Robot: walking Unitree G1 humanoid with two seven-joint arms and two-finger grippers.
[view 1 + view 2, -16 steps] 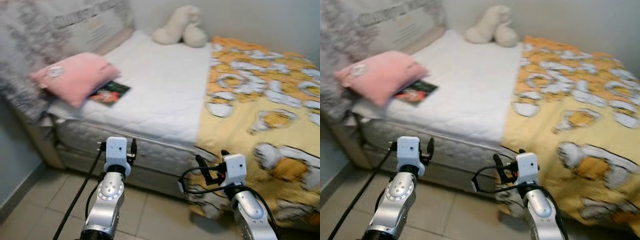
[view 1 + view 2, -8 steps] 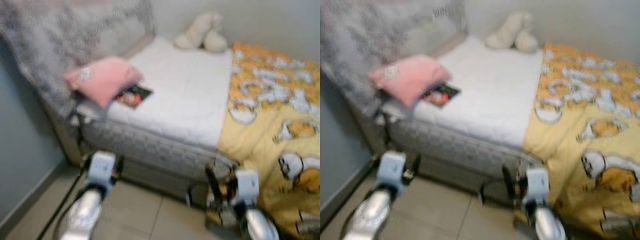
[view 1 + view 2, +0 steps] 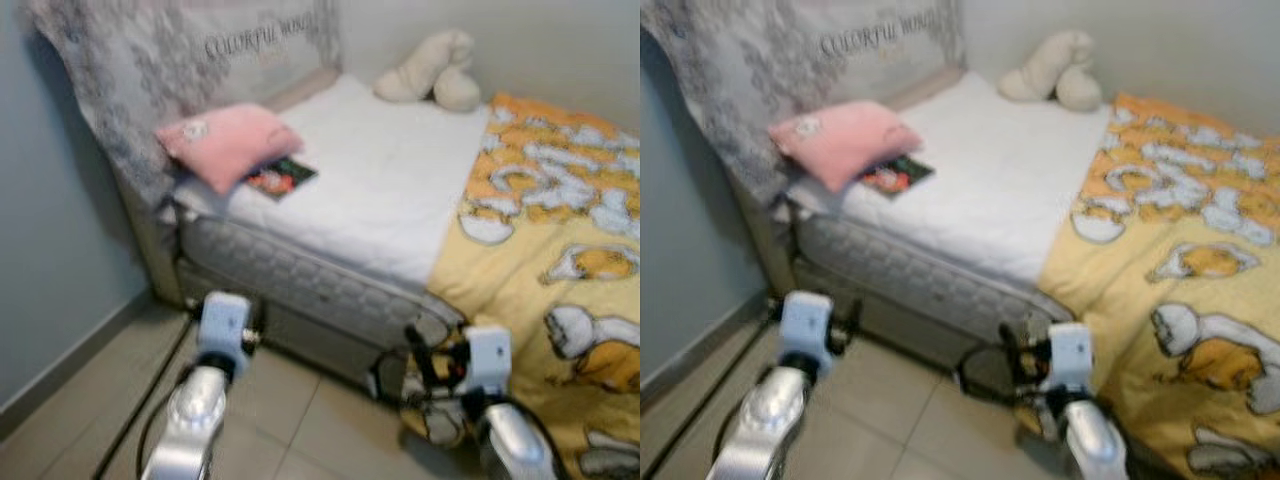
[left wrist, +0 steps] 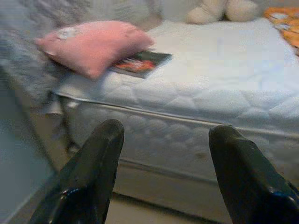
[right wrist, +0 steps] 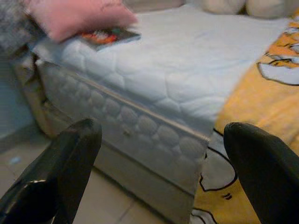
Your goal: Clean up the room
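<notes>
You are at the approach step: nothing is held, and the robot stands on the tiled floor (image 3: 90, 400) facing the side of the bed, so the tidying itself has not begun, as I judge it.

Start with the largest thing, the bed with its quilted white mattress (image 3: 390, 190), soft and puckered in rounded stitched cells along its side. Over its right part lies a yellow blanket printed with white and orange cartoon figures (image 3: 560, 230), limp cloth that hangs over the edge toward the floor. At the head stands a grey patterned padded headboard (image 3: 150, 70) with lettering.

Smaller things come next: a puffy pink pillow (image 3: 228, 145) near the headboard, a cream plush toy (image 3: 430, 72) against the far wall, and a thin, flat, glossy dark magazine (image 3: 280, 179) half tucked under the pillow's edge.

Your left gripper (image 4: 163, 154) hangs low before the mattress side with its fingers spread wide and bare; your right gripper (image 5: 163, 149) is likewise wide apart and carrying nothing, near the blanket's hanging edge.

The next move likely calls for stepping closer and raising an arm above the mattress; the flat magazine will need pinching at an exposed edge.
</notes>
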